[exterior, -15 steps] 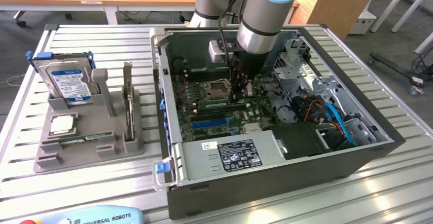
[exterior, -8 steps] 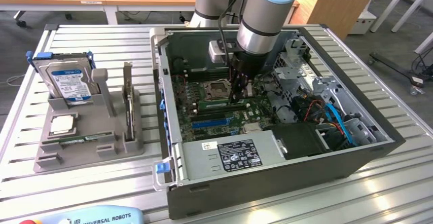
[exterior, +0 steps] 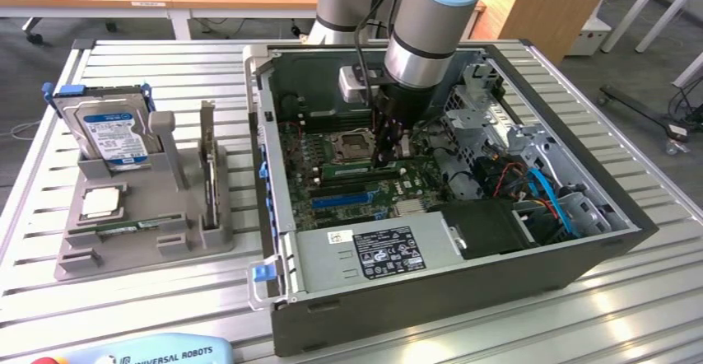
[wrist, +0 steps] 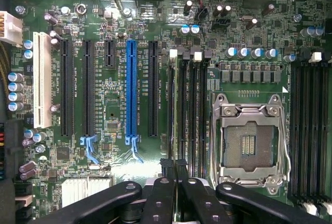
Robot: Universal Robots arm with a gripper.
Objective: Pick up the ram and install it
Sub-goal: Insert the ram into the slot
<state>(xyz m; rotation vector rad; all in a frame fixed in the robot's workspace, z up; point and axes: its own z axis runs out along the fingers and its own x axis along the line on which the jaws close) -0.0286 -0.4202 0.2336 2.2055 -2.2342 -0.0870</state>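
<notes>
My gripper hangs inside the open computer case.
Its fingers are clenched over the memory slots by the processor socket; whether they hold anything, I cannot tell.

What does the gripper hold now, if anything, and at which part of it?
It cannot be told. The gripper stands shut just over the memory slots; whether it pinches a thin board's edge there is hidden.

Slatted metal table | on it: open computer case; grey parts stand
</notes>
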